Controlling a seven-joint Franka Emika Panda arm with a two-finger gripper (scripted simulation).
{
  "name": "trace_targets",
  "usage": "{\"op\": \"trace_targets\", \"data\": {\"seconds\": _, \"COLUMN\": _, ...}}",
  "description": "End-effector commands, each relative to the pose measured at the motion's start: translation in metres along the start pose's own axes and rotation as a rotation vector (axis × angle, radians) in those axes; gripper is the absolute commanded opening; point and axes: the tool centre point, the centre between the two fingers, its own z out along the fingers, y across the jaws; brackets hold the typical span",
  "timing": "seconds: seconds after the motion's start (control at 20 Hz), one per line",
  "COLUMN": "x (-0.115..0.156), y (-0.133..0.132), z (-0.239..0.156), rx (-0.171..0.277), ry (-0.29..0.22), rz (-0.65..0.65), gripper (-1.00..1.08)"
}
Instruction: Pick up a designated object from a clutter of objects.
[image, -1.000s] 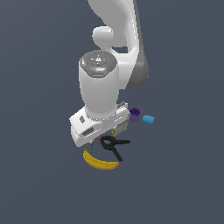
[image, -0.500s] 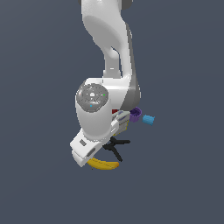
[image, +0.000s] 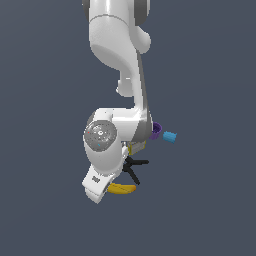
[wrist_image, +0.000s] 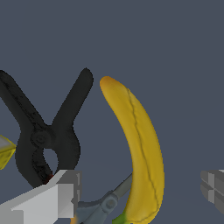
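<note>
The designated object, a curved yellow banana (wrist_image: 141, 148), lies on the dark floor beside a black clamp (wrist_image: 46, 135). My gripper (wrist_image: 140, 189) is open. Its grey fingertips (wrist_image: 57, 194) stand on either side of the banana's lower end, apart from it. In the exterior view the white hand (image: 98, 186) hangs low over the clutter of objects and hides the fingers. There the banana (image: 123, 188) sticks out toward the exterior view's right from under the hand.
Grey scissors blades (wrist_image: 101, 204) lie between the clamp and the banana. A corner of the white-yellow box (wrist_image: 5, 151) shows beyond the clamp. In the exterior view the black clamp (image: 134, 167), the purple cup (image: 156, 129) and the blue block (image: 170, 137) sit behind the hand.
The arm has stretched out and the hand has dropped lower in the exterior view, coming down over the banana. The objects have not moved.
</note>
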Motion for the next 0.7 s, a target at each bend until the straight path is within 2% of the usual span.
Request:
{"op": "trace_targets", "data": {"seconds": 0.0, "x": 0.000, "y": 0.003, "z": 0.009, "rx": 0.001, "ry": 0.004, "rz": -0.036, "gripper": 1.00}}
{"op": "trace_targets", "data": {"seconds": 0.65, "x": -0.001, "y": 0.006, "z": 0.026, "rx": 0.004, "ry": 0.009, "rz": -0.083, "gripper": 1.00}}
